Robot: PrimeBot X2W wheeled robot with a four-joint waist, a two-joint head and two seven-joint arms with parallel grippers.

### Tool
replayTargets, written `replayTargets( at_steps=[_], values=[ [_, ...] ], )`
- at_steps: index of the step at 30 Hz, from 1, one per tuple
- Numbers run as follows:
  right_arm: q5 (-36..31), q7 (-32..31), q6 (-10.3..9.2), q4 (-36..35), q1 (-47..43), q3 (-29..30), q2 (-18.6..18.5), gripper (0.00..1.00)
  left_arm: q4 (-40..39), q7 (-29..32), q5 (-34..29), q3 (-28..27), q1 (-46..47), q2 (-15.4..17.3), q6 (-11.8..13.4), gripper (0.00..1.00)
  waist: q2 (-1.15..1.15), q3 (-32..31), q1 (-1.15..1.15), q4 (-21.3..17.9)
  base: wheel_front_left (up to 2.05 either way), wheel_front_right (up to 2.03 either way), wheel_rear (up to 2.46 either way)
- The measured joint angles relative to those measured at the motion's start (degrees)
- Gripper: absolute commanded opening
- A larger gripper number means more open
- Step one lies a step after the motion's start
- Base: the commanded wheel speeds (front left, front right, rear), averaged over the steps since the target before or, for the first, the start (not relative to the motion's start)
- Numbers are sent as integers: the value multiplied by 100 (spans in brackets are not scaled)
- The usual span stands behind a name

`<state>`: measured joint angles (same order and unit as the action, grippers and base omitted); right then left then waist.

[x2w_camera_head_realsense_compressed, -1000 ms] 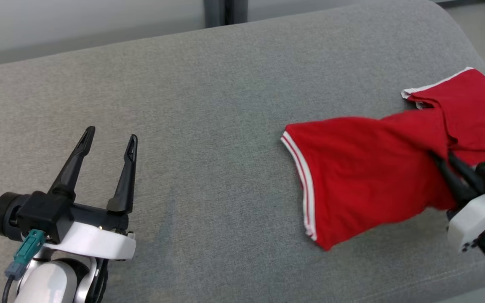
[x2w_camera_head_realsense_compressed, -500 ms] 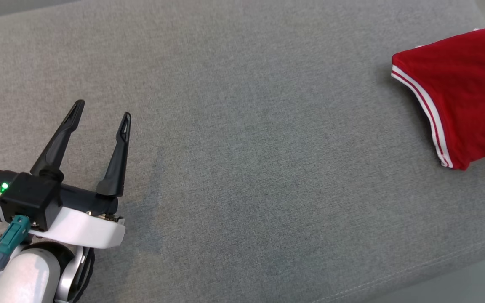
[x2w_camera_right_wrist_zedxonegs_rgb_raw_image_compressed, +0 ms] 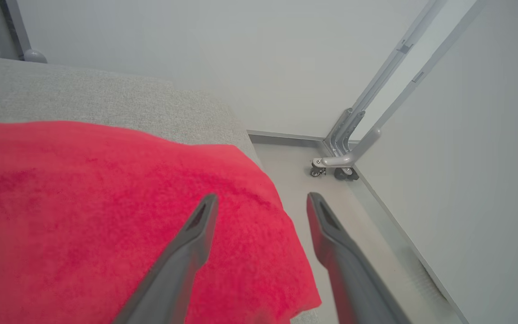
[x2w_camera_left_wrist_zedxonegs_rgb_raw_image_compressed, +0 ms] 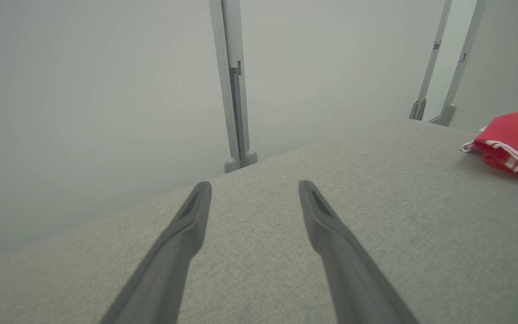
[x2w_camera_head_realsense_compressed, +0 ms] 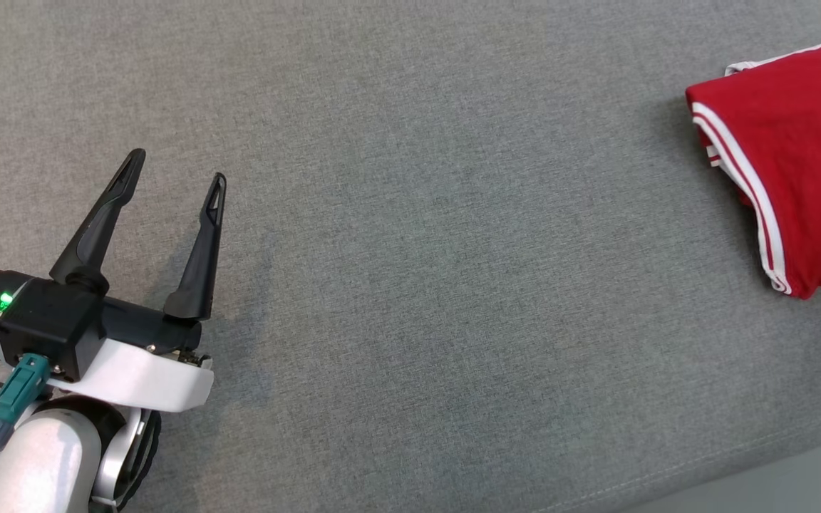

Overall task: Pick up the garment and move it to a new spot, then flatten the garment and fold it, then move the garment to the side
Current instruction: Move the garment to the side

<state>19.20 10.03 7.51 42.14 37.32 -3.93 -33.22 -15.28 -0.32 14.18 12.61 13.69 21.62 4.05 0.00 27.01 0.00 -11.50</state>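
Right gripper (x2w_camera_right_wrist_zedxonegs_rgb_raw_image_compressed: 261,197) released garment (x2w_camera_head_realsense_compressed: 809,142); wrist view: jaws apart, seemingly above it; left gripper (x2w_camera_head_realsense_compressed: 177,165) jaws apart.

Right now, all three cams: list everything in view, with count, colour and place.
garment: one, red with white-red striped trim, lying at the cushion's right end
cushion: one, grey fabric, spans the head view
frame posts: several, grey metal, upright behind the cushion by the wall
casters: two, dark, on the floor at a post's foot
wall: pale grey, behind the cushion
floor: pale grey, beyond the cushion's right end
left tool: one, black fingers, open, lower left over bare cushion
right tool: one, dark fingers, open, above the garment's edge
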Motion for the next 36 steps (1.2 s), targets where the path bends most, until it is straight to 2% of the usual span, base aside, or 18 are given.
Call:
replayTargets(
  at_steps=[4, 9, 13, 18, 23, 26, 30, 36],
  values=[
    [138, 271, 0, 36, -5, 298, 172, 100, 130, -80, 63, -22, -70, -57, 54, 100, 0, -145, 0, -26, 0, 0, 0],
    [142, 422, 0, -415, -288, 823, 486, 100, 305, -226, 174, -57, -300, -186, 160, 100, 0, -446, 0, -41, 0, 0, 0],
    [13, 463, 0, -1065, -708, 1233, 944, 100, 446, -352, 283, -124, -430, -269, 265, 100, 0, -720, 0, -9, 0, 0, 0],
    [-339, 270, 0, -2108, -1363, 1439, 1573, 100, 532, -459, 357, -174, -645, -375, 387, 100, 0, -1074, 0, 116, 0, 0, 0],
    [-660, -147, 0, -3266, -2002, 1295, 2274, 100, 615, -539, 420, -261, -836, -407, 476, 100, 0, -1338, 0, 356, 0, 0, 0],
    [-784, -359, 0, -3779, -2318, 1156, 2568, 100, 662, -577, 494, -296, -922, -428, 511, 100, 0, -1458, 0, 526, 0, 0, 0],
    [-904, -554, 0, -4208, -2635, 873, 2776, 100, 715, -612, 549, -343, -1032, -454, 565, 100, 0, -1609, 0, 743, 0, 0, 0],
    [-964, -765, -1, -4406, -2924, 580, 2882, 100, 793, -653, 627, -424, -1248, -467, 660, 100, 0, -1869, 0, 1001, 0, 0, 0]
  ],
)
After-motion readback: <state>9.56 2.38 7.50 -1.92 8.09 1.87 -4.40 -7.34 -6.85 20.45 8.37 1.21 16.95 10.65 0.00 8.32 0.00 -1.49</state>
